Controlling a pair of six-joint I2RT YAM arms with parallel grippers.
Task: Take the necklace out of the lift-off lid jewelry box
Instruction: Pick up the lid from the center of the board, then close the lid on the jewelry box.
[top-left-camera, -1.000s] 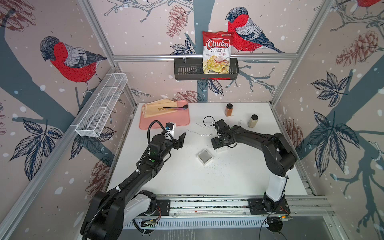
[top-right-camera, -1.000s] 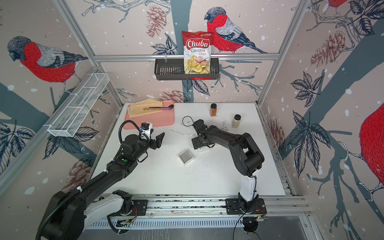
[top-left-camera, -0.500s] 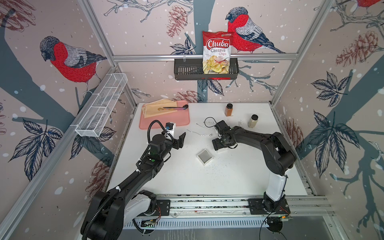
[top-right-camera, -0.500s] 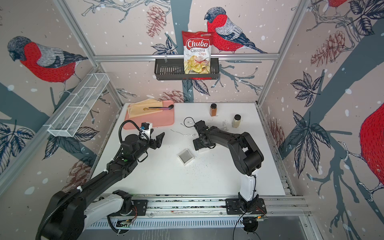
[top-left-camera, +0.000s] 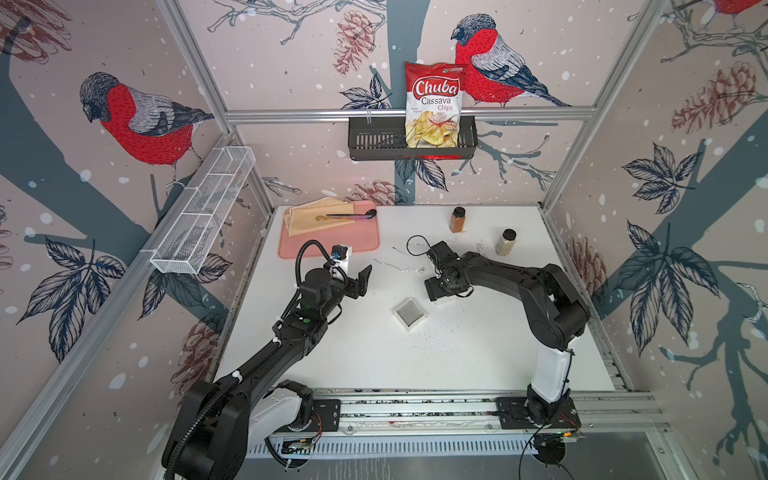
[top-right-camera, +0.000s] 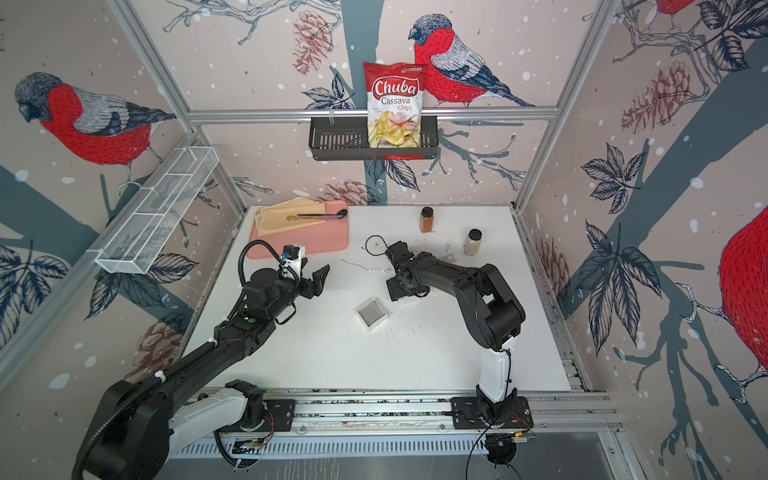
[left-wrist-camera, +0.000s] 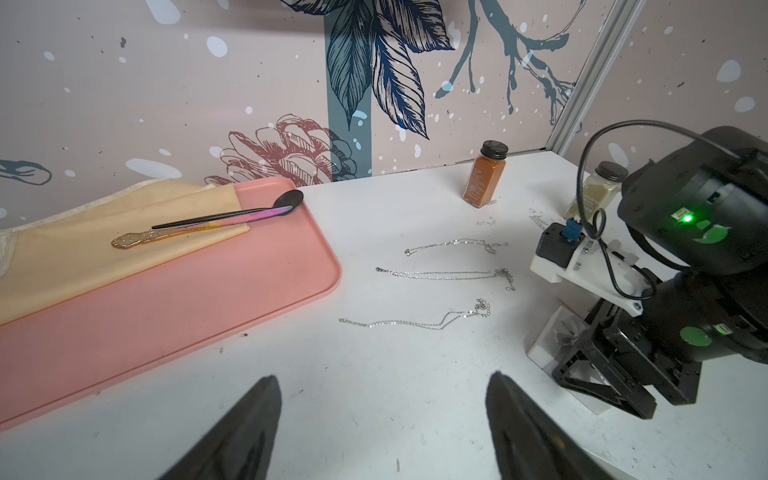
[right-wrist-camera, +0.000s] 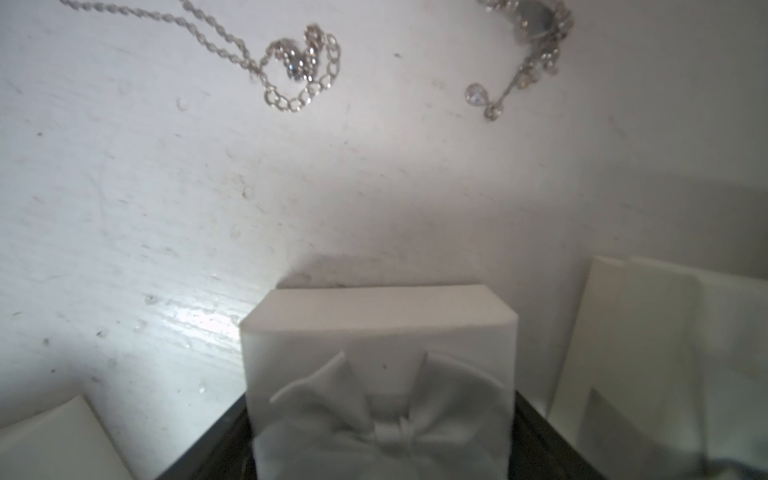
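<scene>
The right gripper is down over the lid of the box, the white one with a bow on it. In the last second its jaws have moved in a bit, and the arm has hardly moved. A dark jaw now sits close by each side of the lid, but I cannot tell if they squeeze it yet. The left gripper has not moved. It hangs over the table with its fingers spread wide and nothing in them. The lid is off, so the necklace we want is no longer hidden inside. The lid lies near the middle of the table, just beside its open box, which looks empty. Three chains lie flat on the table close by, and no gripper touches them. I think the grab on the lid is just starting. The lid is already off, and the necklace is out on the table.
</scene>
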